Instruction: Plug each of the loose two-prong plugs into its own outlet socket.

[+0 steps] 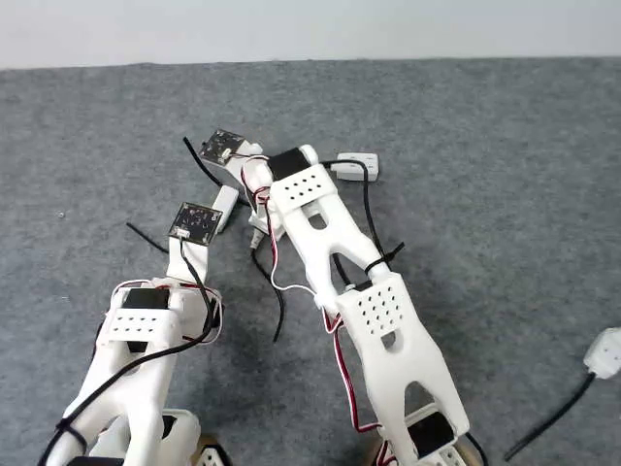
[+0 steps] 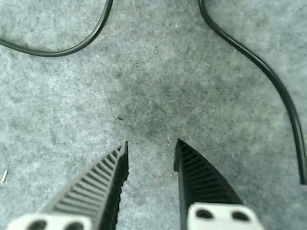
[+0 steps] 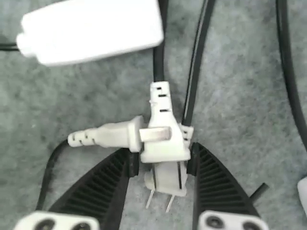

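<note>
Plug (image 3: 165, 179): sat white and two-pronged, pinched at both flanks by the fingers of the right tool (image 3: 163, 155), prongs bare toward the wrist. Touched a second plug (image 3: 108, 136), laid crosswise with one blade over its body. Rested near a white outlet socket (image 3: 91, 28) on the grey table (image 3: 240, 110), among black cords (image 3: 288, 57). Left tool (image 2: 152, 143): hung narrowly parted over the table, holding nothing. Far socket (image 1: 606, 351): lay well apart, out past the right arm.
</note>
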Motion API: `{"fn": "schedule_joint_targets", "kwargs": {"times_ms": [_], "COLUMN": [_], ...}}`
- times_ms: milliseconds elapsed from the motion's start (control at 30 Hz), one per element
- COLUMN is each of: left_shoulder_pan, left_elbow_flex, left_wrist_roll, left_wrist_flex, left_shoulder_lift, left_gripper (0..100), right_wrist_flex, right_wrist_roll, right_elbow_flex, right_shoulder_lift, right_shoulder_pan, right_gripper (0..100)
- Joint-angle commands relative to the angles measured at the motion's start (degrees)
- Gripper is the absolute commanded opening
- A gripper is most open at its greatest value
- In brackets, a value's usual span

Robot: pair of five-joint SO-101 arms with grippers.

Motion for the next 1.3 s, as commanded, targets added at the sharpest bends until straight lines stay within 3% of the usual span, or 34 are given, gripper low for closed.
{"fn": "schedule_joint_targets", "kwargs": {"times_ms": [0,133,433,533,733,1267], "left_shoulder_pan": [-0.3,-0.3,-0.3,-0.4,-0.4,-0.4], "left_elbow_flex": [-1.9,-1.9,-1.9,-1.9,-1.9,-2.5], "left_wrist_roll": [-0.5,-0.5,-0.5,-0.5,-0.5,-0.4], "left_wrist_flex": [-1.3,-1.3,-1.3,-1.3,-1.3,-1.2], "left_shoulder_lift": [-1.0,-1.0,-1.0,-1.0,-1.0,-0.4], "left_gripper": [15,15,15,15,15,12], "right_wrist_flex": [0.7,2.2,19.7,20.2,20.3,19.8], "right_wrist_roll": [0.5,0.5,-1.4,-5.9,-6.5,-12.7], "right_elbow_flex": [-5.7,-9.1,-21.6,-23.9,-22.9,16.3], "right_shoulder_lift": [0.5,2.0,2.2,1.9,-3.1,-40.9], "right_shoulder_pan": [0.0,0.1,0.0,2.0,6.5,7.5], "right_gripper": [15.0,0.6,0.9,0.9,0.8,0.8]}}
